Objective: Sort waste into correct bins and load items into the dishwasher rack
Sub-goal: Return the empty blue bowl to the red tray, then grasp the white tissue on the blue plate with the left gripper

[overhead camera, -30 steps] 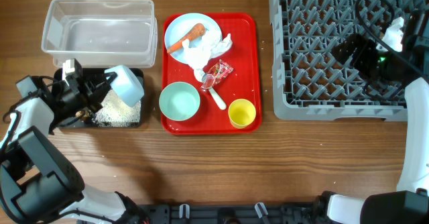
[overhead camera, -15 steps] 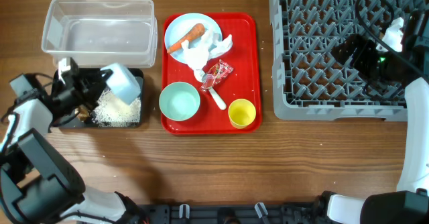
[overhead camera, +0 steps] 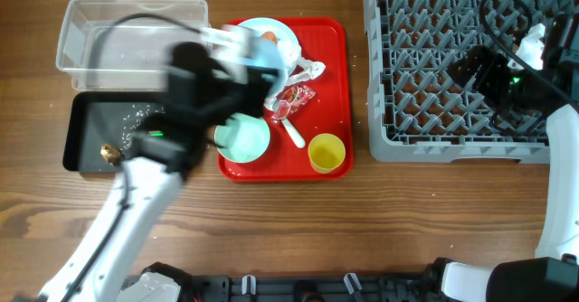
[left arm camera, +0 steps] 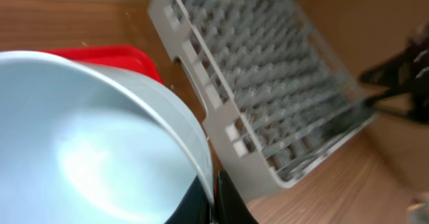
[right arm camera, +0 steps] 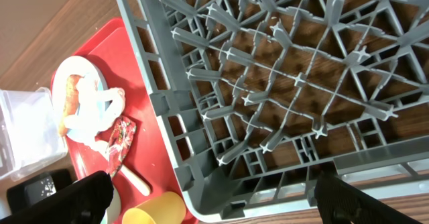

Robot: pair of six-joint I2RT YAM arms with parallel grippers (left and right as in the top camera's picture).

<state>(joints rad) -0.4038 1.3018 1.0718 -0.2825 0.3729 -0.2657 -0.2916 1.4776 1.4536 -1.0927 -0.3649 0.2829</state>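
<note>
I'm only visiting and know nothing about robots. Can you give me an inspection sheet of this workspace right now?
Surface: wooden table, mostly bare.
Job's things: large grey plastic pegged rack, no dishes seen in it; clear plastic tub; shallow black tray holding loose white rice and a small brown lump. On the flat red serving tray: round light blue plate with orange carrot piece, crumpled white napkin, shiny red wrapper, white plastic spoon, pale green bowl, small yellow cup.
Clutter: nothing seen.
Grippers: left jaws grip a light blue bowl by its rim, blurred; right jaws open, over the rack.
Cables: black cable over the rack.
Surroundings: nothing seen.
</note>
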